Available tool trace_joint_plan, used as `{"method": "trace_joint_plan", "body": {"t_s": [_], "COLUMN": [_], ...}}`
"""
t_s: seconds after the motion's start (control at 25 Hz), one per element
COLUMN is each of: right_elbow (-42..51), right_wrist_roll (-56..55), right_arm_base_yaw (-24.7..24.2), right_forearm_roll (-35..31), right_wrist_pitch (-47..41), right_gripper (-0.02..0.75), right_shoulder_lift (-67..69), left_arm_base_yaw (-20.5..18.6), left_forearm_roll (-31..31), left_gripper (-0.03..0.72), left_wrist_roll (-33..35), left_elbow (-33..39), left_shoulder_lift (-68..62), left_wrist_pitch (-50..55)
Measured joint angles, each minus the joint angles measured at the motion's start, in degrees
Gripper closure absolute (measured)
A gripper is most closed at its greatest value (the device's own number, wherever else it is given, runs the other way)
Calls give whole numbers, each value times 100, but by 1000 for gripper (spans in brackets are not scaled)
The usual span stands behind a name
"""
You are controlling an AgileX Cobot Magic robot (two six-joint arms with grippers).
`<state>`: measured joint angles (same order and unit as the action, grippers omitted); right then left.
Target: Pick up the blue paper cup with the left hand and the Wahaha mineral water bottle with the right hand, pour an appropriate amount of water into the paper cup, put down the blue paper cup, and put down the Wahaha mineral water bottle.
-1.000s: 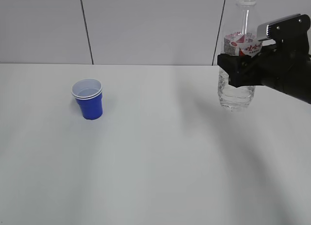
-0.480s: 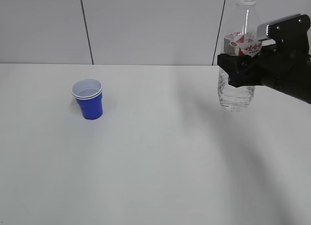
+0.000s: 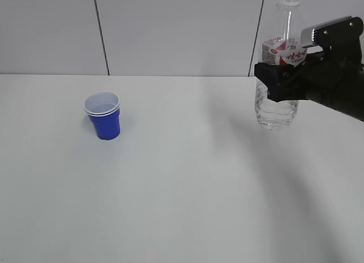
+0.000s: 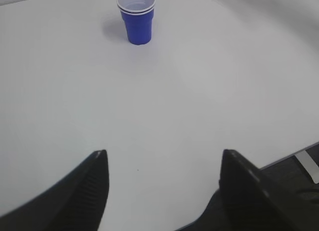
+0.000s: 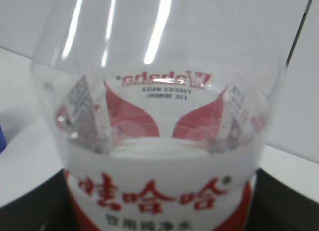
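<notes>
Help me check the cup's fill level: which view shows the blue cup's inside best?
The left wrist view: it looks down into the blue paper cup. The exterior view sees it more side-on; the right wrist view doesn't clearly show it.

On the table (image 3: 187, 206) the cup (image 3: 103, 116) stands upright toward the left, well apart from the bottle (image 3: 277, 107), which is held upright above the table far to the right, with the wall (image 3: 170, 30) behind both and the right gripper (image 3: 278, 81) around the bottle's middle.
</notes>
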<state>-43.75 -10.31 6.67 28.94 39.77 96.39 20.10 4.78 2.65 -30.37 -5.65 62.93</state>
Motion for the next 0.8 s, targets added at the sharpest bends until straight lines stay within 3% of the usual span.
{"method": "trace_joint_plan", "body": {"t_s": [0.2, 0.56, 0.8], "right_elbow": [0, -163, -608], "right_wrist_roll": [-136, -186, 183], "right_arm_base_yaw": [0, 0, 0], "right_forearm_roll": [-116, -724, -726], "right_wrist_pitch": [53, 2048, 2299], "right_gripper": [269, 269, 269], "right_shoulder_lift": [40, 1450, 2347], "left_arm_base_yaw": [0, 0, 0], "left_forearm_roll": [0, 0, 0], "left_gripper": [177, 181, 189], "left_wrist_roll": [0, 0, 0], "left_elbow": [0, 0, 0], "left_shoulder_lift": [0, 0, 0], "left_wrist_pitch": [0, 0, 0]}}
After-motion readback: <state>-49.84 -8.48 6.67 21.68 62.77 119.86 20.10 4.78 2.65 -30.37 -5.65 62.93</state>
